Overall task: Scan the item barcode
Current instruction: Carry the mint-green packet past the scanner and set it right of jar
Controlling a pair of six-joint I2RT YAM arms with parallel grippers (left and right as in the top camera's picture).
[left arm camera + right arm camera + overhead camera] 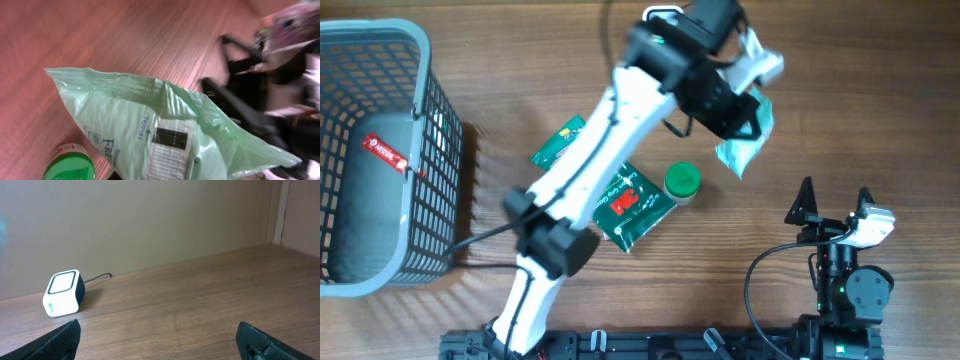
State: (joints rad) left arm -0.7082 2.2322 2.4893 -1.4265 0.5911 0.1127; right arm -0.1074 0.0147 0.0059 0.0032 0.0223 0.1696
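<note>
We hold the pale green bag [748, 152] at upper right.
Our left gripper [735, 118] is clamped on it; the right gripper [835, 205], lower right, stands spread apart, with open tabletop [880, 110] between them.

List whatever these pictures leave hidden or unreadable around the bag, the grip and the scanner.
- Left wrist view: the label on the green bag is blurred by motion and cut off by the bottom edge.
- Overhead: the fingertips of the left gripper are partly hidden by the bag.
- Right wrist view: the markings on the scanner are too small to read.
</note>
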